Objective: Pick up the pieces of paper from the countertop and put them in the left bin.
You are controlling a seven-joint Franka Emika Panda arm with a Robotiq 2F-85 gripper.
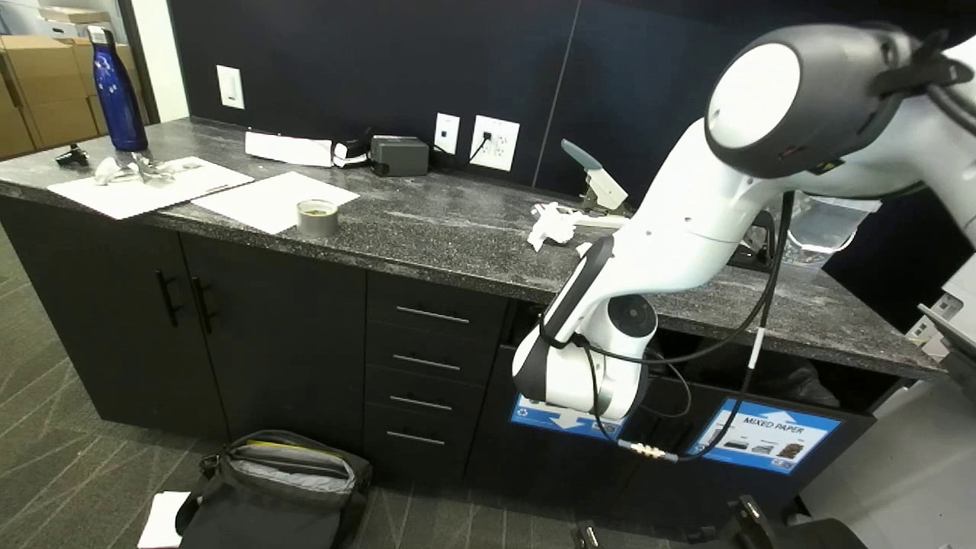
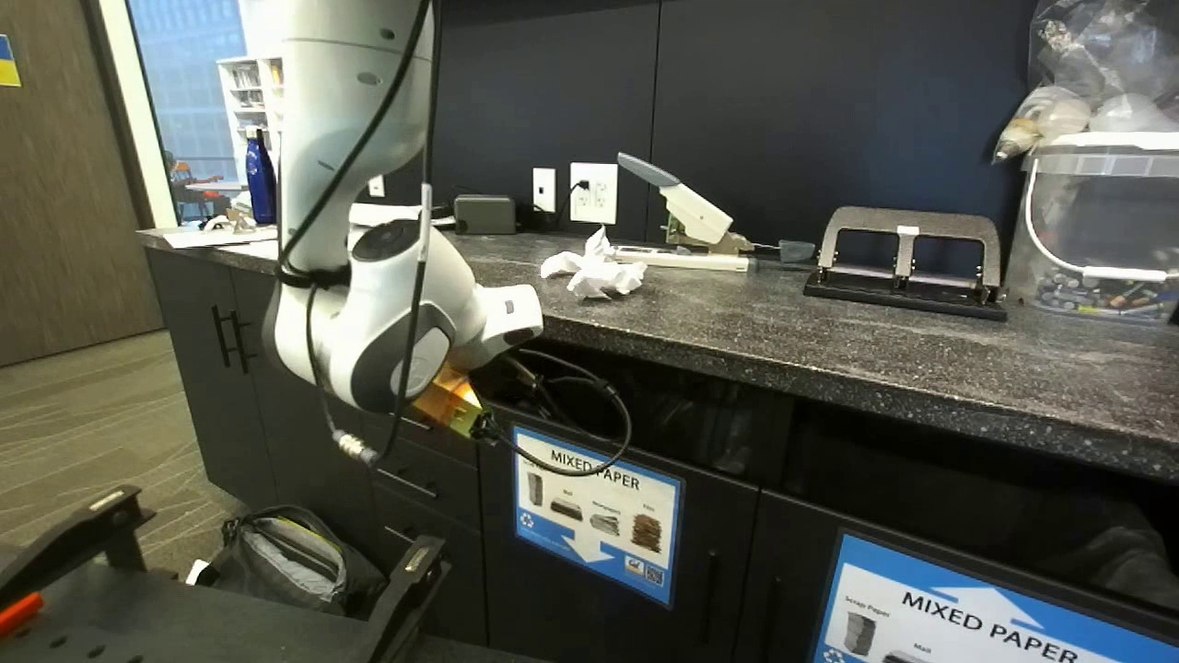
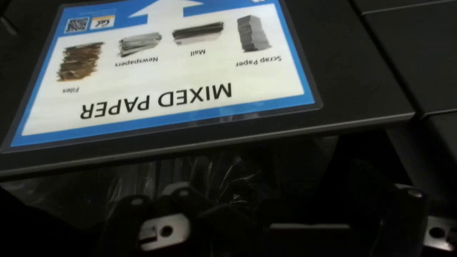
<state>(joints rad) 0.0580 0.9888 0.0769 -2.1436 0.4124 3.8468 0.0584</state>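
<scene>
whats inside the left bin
In the wrist view, crinkled plastic, perhaps a liner, shows inside the left bin. Its front and the dark hide anything deeper, so I can't tell how full it is.

Stapler [image 2: 697, 214], grey handle [image 2: 647, 169] raised | hole punch [image 2: 905, 249]: right of the stapler | clear bucket [image 2: 1105, 221]: farther right of it | wall outlet [image 2: 593, 195]: left of it | grey box [image 2: 485, 215]: farther left of it | tape roll [image 1: 317, 223]: well left of it | blue bottle [image 1: 119, 95]: far left of it | open dark bag [image 1: 282, 503]: below and left
</scene>
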